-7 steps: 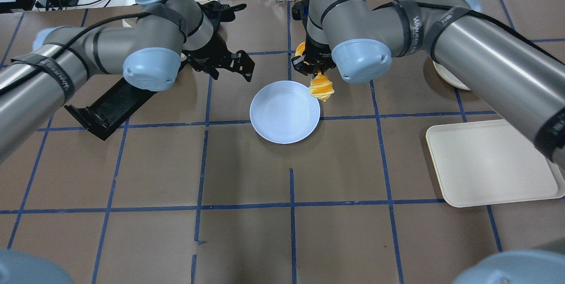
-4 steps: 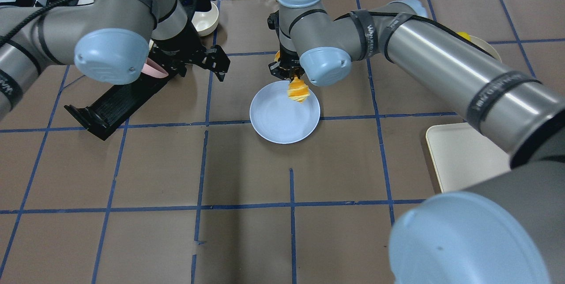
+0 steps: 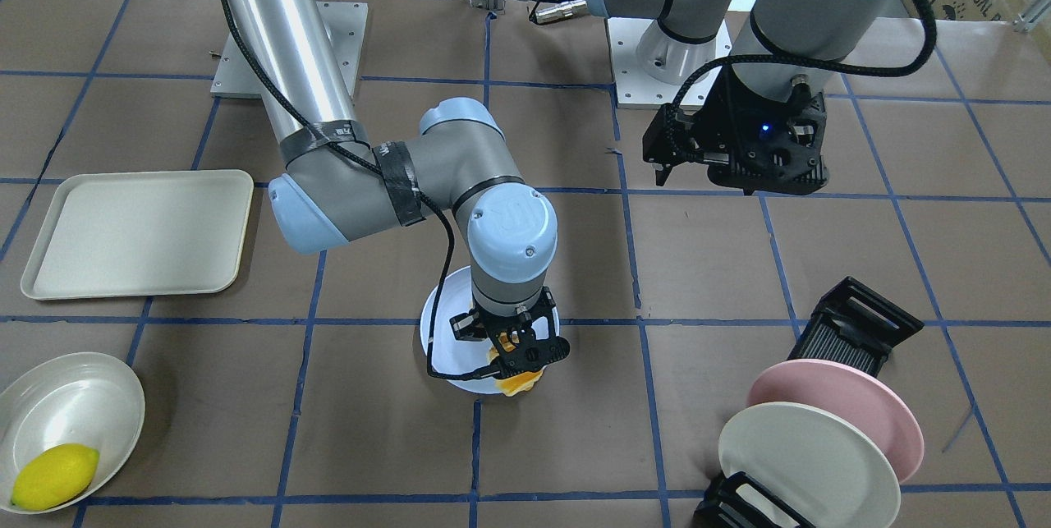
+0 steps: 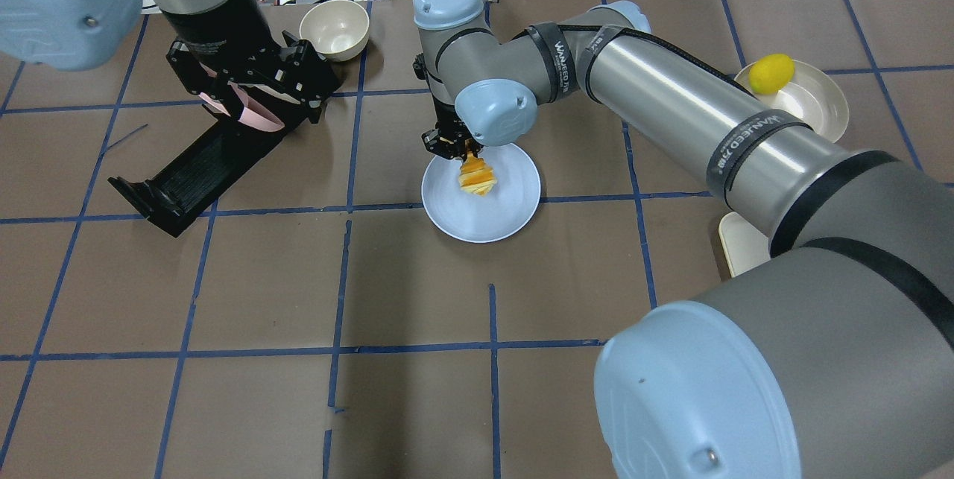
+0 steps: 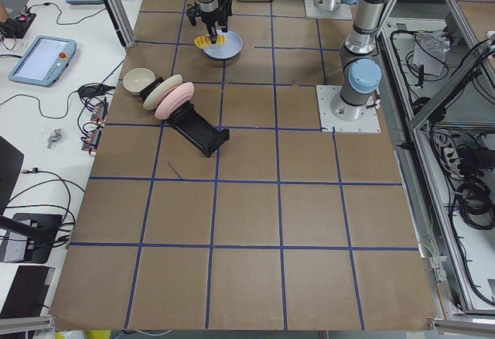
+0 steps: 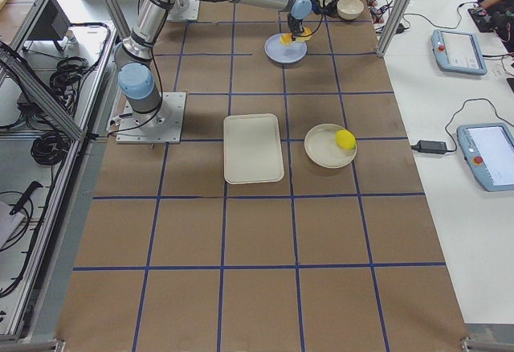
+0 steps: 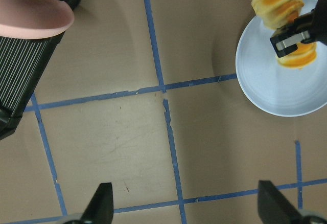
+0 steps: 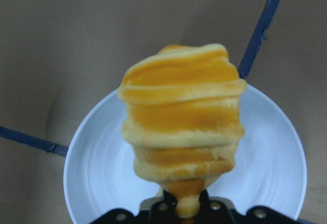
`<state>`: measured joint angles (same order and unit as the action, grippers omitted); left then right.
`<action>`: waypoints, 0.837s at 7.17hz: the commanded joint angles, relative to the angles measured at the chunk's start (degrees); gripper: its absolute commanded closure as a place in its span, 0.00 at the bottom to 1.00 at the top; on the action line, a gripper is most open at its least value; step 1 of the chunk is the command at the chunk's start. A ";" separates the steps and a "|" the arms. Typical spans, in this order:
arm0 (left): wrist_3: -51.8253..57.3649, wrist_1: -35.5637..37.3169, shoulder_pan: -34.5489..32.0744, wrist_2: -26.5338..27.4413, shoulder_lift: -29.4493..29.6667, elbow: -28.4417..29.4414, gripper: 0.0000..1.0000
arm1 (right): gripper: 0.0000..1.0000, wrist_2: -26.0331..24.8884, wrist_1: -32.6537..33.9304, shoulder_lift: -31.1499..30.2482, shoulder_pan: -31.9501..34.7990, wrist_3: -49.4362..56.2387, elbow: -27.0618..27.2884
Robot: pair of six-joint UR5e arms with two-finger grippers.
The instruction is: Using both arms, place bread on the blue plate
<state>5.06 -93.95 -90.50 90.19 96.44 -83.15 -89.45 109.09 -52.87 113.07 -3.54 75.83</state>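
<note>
My right gripper [image 4: 455, 150] is shut on the middle of the bread [image 4: 477, 175], an orange and cream striped loaf. It holds the bread just over the far half of the blue plate [image 4: 477, 222]. The right wrist view shows the bread [image 8: 181, 132] hanging in front of the plate [image 8: 271, 173]. From the front the right gripper [image 3: 513, 351] covers most of the bread [image 3: 517, 383] and part of the plate [image 3: 439, 339]. My left gripper [image 4: 250, 92] is open and empty, high above bare table to the plate's left. Its fingers [image 7: 102, 206] stand wide apart.
A black dish rack [image 4: 194, 166] holds a pink plate [image 3: 846, 405] and a cream-white plate [image 3: 809, 462]. A cream bowl [image 4: 334, 28] stands at the back. A lemon [image 4: 771, 73] lies in a white dish. A cream tray [image 3: 139, 232] lies on my right side.
My right arm has carried the bread leftwards from beside the plate's rim to over the plate. My left arm has drawn up and to the left, over bare table.
</note>
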 commanded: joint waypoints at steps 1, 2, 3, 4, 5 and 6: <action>0.12 -4.28 3.21 -0.71 -0.38 1.32 0.00 | 0.96 -0.20 -1.51 -0.74 0.04 0.12 2.11; 0.21 -5.09 3.05 -0.46 0.41 0.71 0.00 | 0.96 -0.28 -1.16 -1.00 -0.31 0.90 3.87; 0.73 -5.54 2.79 -0.72 0.15 0.10 0.00 | 0.96 -0.28 -0.63 -0.92 -0.40 1.00 4.58; 1.70 -5.54 2.88 -0.63 -0.37 -0.08 0.00 | 0.96 -0.37 -1.15 -0.92 -0.74 1.17 4.76; 2.23 -5.54 2.79 -0.72 -0.20 0.09 0.00 | 0.96 -0.29 -1.16 -0.92 -0.49 1.17 4.76; 2.32 -5.89 2.88 -0.55 0.41 1.05 0.00 | 0.60 -0.63 -1.24 -0.92 -0.48 1.35 4.76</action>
<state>7.02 -99.53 -87.67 89.54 96.38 -82.85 -89.83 107.95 -53.79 112.55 -2.37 80.52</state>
